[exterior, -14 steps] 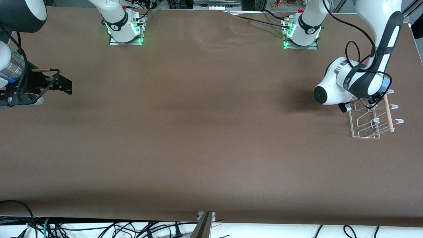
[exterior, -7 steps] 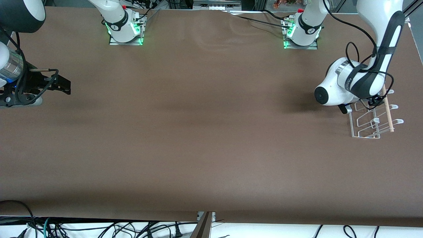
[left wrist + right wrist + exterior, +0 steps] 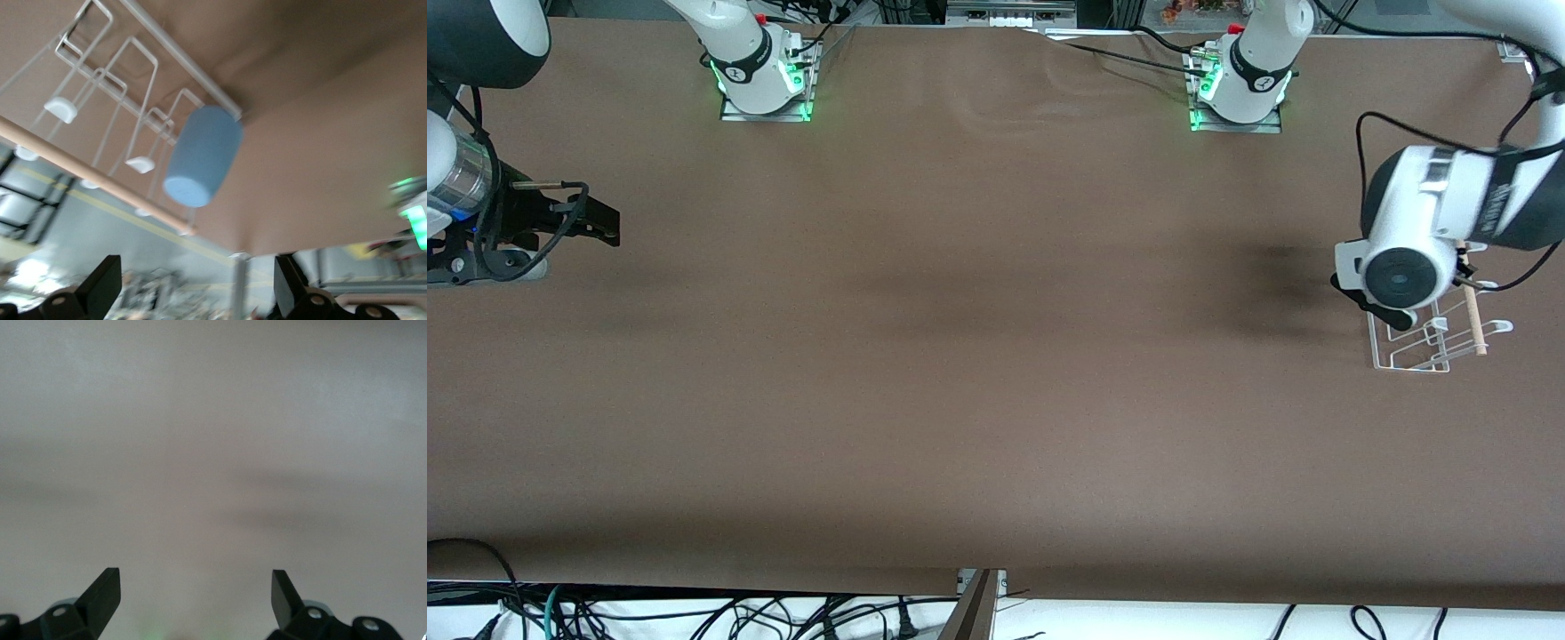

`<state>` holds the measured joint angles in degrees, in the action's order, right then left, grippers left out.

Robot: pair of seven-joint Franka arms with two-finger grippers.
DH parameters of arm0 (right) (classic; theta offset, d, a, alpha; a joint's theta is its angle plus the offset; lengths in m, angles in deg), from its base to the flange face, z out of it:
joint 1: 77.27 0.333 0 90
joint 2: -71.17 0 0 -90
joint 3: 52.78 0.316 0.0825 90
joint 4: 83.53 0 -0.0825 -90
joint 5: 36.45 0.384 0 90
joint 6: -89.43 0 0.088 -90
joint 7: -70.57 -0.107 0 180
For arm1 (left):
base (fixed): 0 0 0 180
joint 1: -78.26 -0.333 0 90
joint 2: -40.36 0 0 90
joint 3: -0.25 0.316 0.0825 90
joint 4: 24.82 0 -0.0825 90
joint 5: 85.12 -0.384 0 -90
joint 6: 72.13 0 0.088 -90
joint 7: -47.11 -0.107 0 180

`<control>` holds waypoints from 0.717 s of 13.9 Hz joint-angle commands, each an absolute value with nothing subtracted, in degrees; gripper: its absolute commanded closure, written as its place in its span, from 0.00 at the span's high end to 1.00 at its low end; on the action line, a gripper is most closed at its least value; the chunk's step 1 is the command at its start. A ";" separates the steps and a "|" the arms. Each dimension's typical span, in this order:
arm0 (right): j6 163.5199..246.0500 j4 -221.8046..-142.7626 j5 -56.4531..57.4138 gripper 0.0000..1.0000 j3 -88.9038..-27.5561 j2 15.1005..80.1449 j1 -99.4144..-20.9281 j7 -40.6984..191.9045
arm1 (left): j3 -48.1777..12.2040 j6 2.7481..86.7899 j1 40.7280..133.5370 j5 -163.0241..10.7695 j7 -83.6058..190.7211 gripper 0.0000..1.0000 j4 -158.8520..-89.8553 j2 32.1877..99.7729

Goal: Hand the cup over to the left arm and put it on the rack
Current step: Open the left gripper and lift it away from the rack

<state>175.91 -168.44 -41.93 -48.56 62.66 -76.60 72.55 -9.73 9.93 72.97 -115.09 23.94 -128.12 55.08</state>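
The light-blue cup (image 3: 203,157) sits on the white wire rack (image 3: 143,73), over one of its pegs, with its closed end toward the camera. The wooden dowel (image 3: 87,170) runs along the rack beside it. My left gripper (image 3: 193,293) is open and empty, drawn back from the cup with a clear gap. In the front view the left arm's wrist (image 3: 1405,267) hangs over the rack (image 3: 1414,351) and hides the cup. My right gripper (image 3: 600,222) is open and empty over the right arm's end of the table; it also shows in the right wrist view (image 3: 195,587).
The brown table cloth (image 3: 978,356) covers the table. The two arm bases (image 3: 760,80) (image 3: 1240,84) stand along the edge farthest from the front camera. Cables lie under the edge nearest the front camera.
The left arm's wrist has swung and pulled back from the rack toward the table's end, leaving the cup on the rack. The right arm has hardly moved.
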 commanded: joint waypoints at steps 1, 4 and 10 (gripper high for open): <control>174.59 -166.93 -42.17 1.00 -48.39 62.21 -76.57 72.68 | -10.03 4.78 75.96 -105.62 38.16 1.00 -119.67 55.83; 174.85 -166.93 -42.25 1.00 -48.30 62.12 -76.48 72.68 | -9.95 4.95 77.82 -98.59 46.48 1.00 -111.69 55.74; 175.30 -165.70 -42.25 1.00 -48.30 62.03 -76.57 72.86 | -7.58 25.03 78.17 -87.78 46.49 1.00 -117.23 43.47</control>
